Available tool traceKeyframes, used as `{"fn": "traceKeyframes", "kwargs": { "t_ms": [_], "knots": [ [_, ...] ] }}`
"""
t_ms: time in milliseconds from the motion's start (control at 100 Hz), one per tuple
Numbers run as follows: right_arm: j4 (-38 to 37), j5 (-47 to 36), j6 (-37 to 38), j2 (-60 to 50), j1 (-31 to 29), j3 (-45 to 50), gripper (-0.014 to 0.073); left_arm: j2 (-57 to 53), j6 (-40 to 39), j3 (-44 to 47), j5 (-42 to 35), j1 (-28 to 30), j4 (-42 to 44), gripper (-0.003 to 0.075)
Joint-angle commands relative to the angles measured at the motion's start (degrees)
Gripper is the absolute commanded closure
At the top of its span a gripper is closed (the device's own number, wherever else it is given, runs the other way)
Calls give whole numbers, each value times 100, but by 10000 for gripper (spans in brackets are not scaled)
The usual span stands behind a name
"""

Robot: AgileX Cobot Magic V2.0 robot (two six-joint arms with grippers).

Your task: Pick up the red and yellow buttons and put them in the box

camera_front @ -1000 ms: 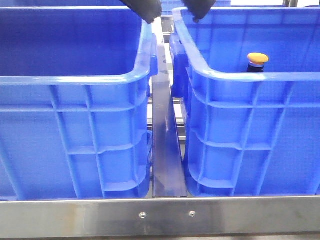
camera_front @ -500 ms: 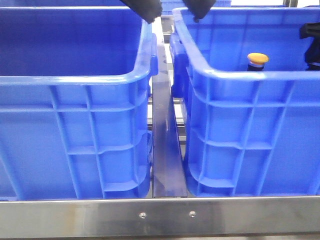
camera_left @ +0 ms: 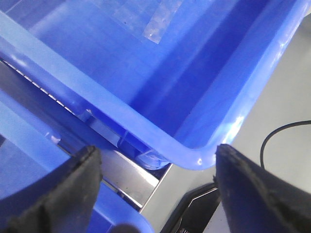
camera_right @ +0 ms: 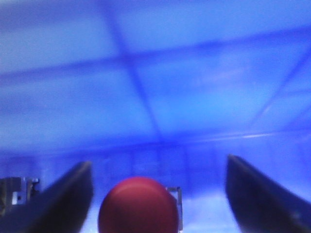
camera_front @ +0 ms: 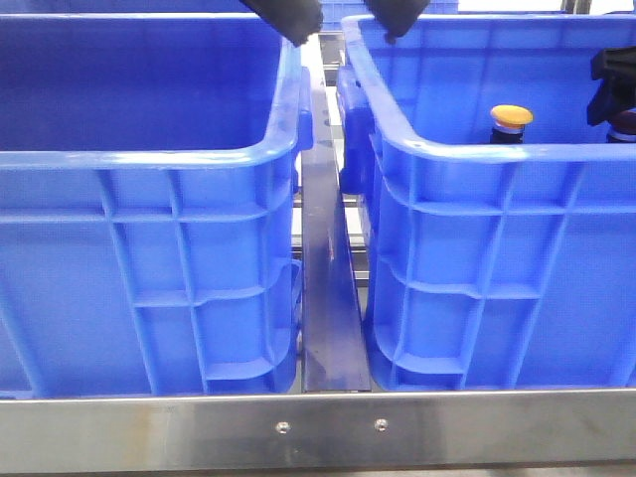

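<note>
The yellow button (camera_front: 512,116) stands inside the right blue crate (camera_front: 497,154), its cap just above the near rim. The dark red button (camera_front: 624,127) stands further right in the same crate, mostly hidden by the rim. My right gripper (camera_front: 611,79) hangs just above it. In the right wrist view the red cap (camera_right: 138,206) sits between the wide-open fingers (camera_right: 65,199), which do not touch it. The box (camera_front: 149,159), the left blue crate, shows nothing inside. My left gripper (camera_front: 343,25) is open and empty, high over the gap between the crates.
A steel rail (camera_front: 328,288) runs between the two crates, and a steel bar (camera_front: 328,427) crosses the front. In the left wrist view, a crate corner (camera_left: 194,155) and the rail (camera_left: 131,177) lie below the open left gripper (camera_left: 155,194). A black cable (camera_left: 279,133) lies beyond.
My right gripper has come into view at the right edge, inside the right crate, and the red button now shows beneath it. The left gripper and yellow button have not moved.
</note>
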Motion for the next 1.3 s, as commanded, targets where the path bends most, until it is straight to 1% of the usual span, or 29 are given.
{"fn": "traceKeyframes", "kwargs": {
  "t_ms": [0, 220, 360, 410, 450, 500, 590, 660, 720, 730, 810, 830, 880, 900, 950, 990, 1120, 1290],
  "knots": [
    [48, -5, -77, -302, -10, -160, -20, -204, -23, -150, -354, -45, -90, 247],
    [48, 401, -77, -801, -16, -93, -18, -204, -23, -150, -364, -45, -90, 247],
    [48, 317, -77, -1379, -16, 230, -15, -204, -23, -150, -451, -45, -90, 247],
    [42, 275, -77, -1660, -16, 392, 1, -216, -23, -150, -494, -45, -90, 247],
    [42, 245, -77, -1852, -16, 519, 43, -216, -31, -150, -521, -45, -90, 247],
    [42, 217, -77, -2134, -16, 738, 116, -216, -73, -150, -558, -45, -90, 247],
    [42, 240, -77, -2680, -16, 1065, 291, -216, -73, -150, -630, -34, -90, 250],
    [42, 310, -77, -3105, -16, 1342, 432, -216, -73, -150, -675, 15, -90, 278],
    [42, 410, -77, -3478, -16, 1579, 545, -216, -73, -150, -663, 119, -90, 346],
    [42, 422, -77, -3518, -16, 1604, 557, -216, -73, -150, -663, 132, -90, 346],
    [42, 542, -77, -3993, -16, 1903, 671, -229, -231, -150, -517, 323, -90, 475],
    [42, 576, -77, -4109, -16, 1971, 665, -229, -245, -150, -479, 377, -90, 498],
    [42, 619, -77, -4368, -16, 2140, 659, -262, -245, -145, -434, 505, -90, 589],
    [42, 619, -77, -4479, -16, 2216, 660, -275, -245, -135, -434, 567, -90, 612],
    [42, 613, -77, -4745, -16, 2388, 662, -323, -245, -110, -447, 709, -90, 697],
    [42, 587, -77, -4932, -16, 2532, 662, -371, -245, -76, -493, 844, -90, 743],
    [42, 568, -77, -5566, -16, 2897, 662, -546, -245, 82, -580, 1335, -90, 741],
    [42, 622, -77, -6196, -16, 3176, 662, -913, -245, 510, -810, 1995, -80, 741]
  ]
}}
